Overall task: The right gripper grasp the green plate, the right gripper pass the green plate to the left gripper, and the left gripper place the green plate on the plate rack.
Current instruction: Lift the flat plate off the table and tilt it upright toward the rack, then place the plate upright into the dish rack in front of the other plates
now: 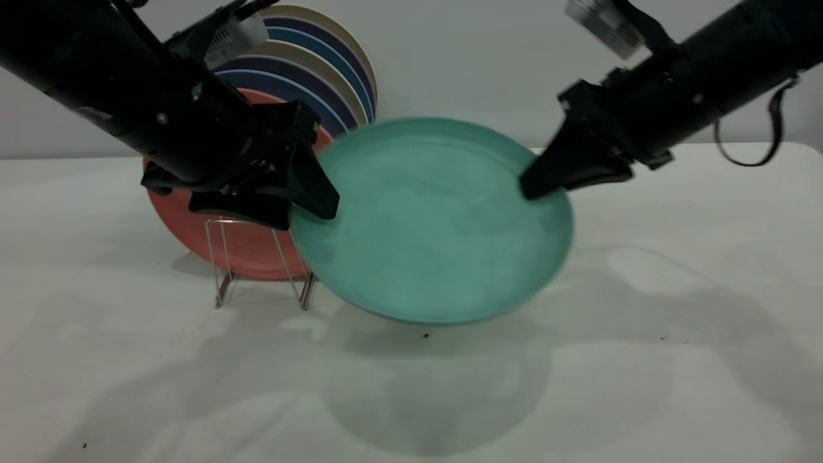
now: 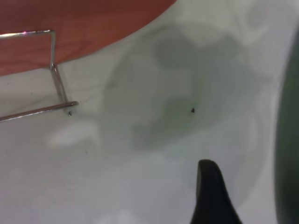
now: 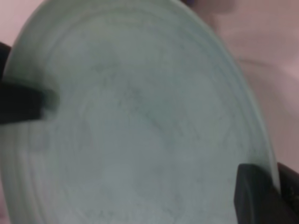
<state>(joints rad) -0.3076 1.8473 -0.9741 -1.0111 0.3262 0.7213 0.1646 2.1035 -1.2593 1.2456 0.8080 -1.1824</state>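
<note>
The green plate (image 1: 431,218) hangs tilted in the air above the table, between both arms. My right gripper (image 1: 532,185) is shut on its right rim; in the right wrist view the gripper (image 3: 275,183) pinches the rim, and the green plate (image 3: 140,126) fills the frame. My left gripper (image 1: 307,207) is at the plate's left rim, open, with its fingers on either side of the edge. In the left wrist view one dark finger (image 2: 211,193) stands apart from the plate's edge (image 2: 287,140). The plate rack (image 1: 222,260), thin silver wire (image 2: 53,70), stands just behind and left of the plate.
A salmon-pink plate (image 1: 193,228) stands in the rack (image 2: 70,28). Behind it, several dark blue and cream plates (image 1: 321,71) stand upright against the wall. The white table (image 1: 675,334) stretches open to the front and right.
</note>
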